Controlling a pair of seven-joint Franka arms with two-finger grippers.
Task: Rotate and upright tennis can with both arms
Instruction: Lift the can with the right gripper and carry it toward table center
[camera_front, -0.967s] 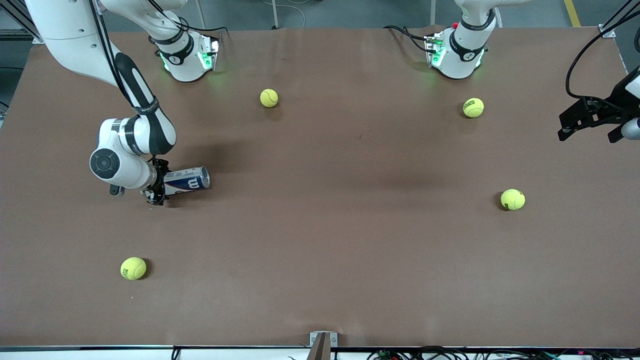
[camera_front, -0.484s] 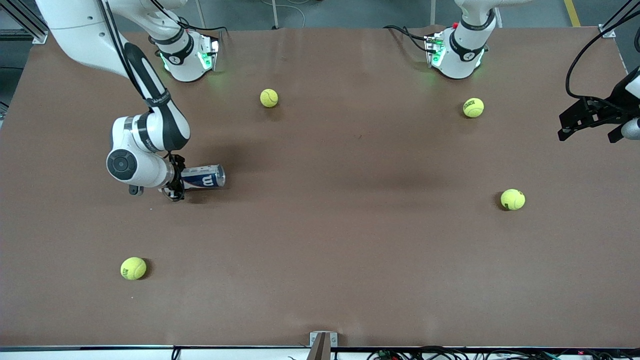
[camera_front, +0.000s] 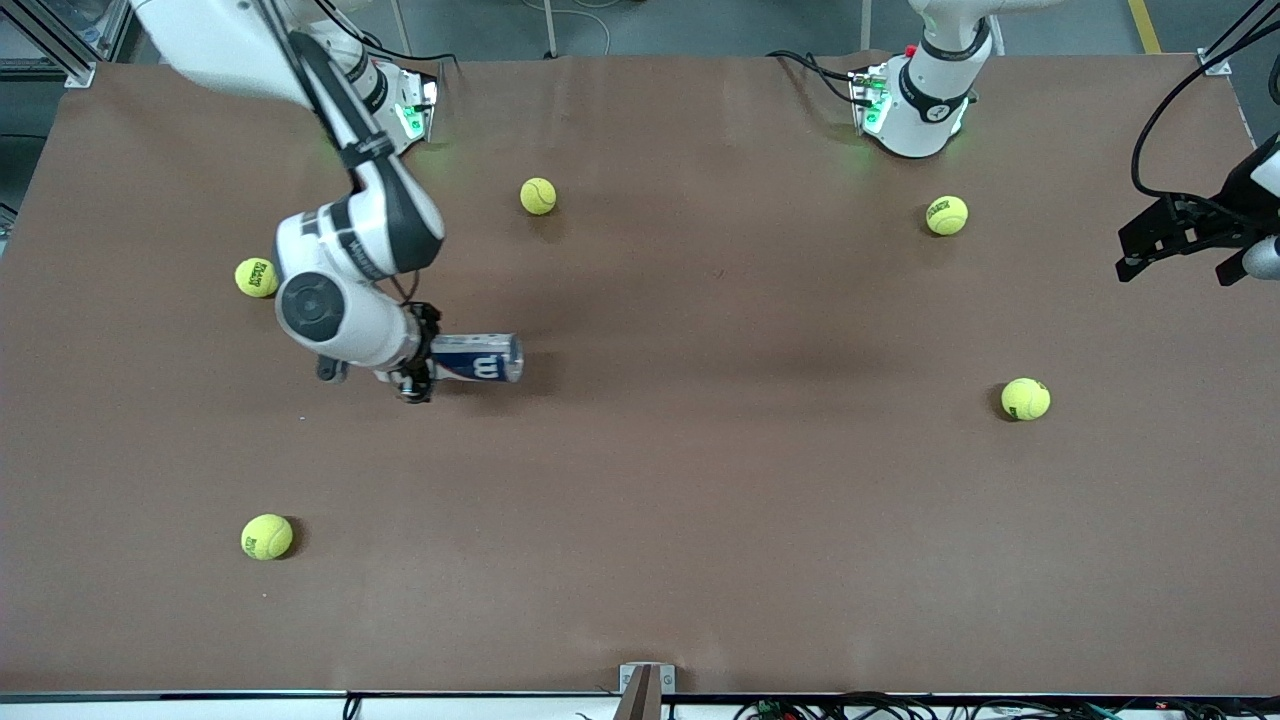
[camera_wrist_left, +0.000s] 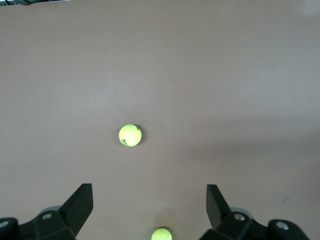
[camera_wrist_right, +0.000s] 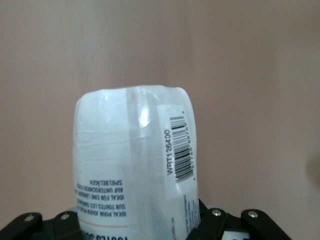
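Fingers (camera_wrist_right: 207, 216) clamp tennis can (camera_wrist_right: 134, 165); barcode wrist-view only

"WRT126400" on tennis can (camera_wrist_right: 135, 160) label

**Colours on the Table**

A white and navy label with a white W is borne by the tennis can (camera_front: 478, 358). Five yellow-green tennis balls (camera_front: 538, 196) are spread over the brown table (camera_front: 700, 480). White arms are banded in black.

One high camera, two wrist cameras.
Front view looks down across the surface (camera_front: 700, 500) toward both bases; wrist views look down closer, probably sharing that surface.
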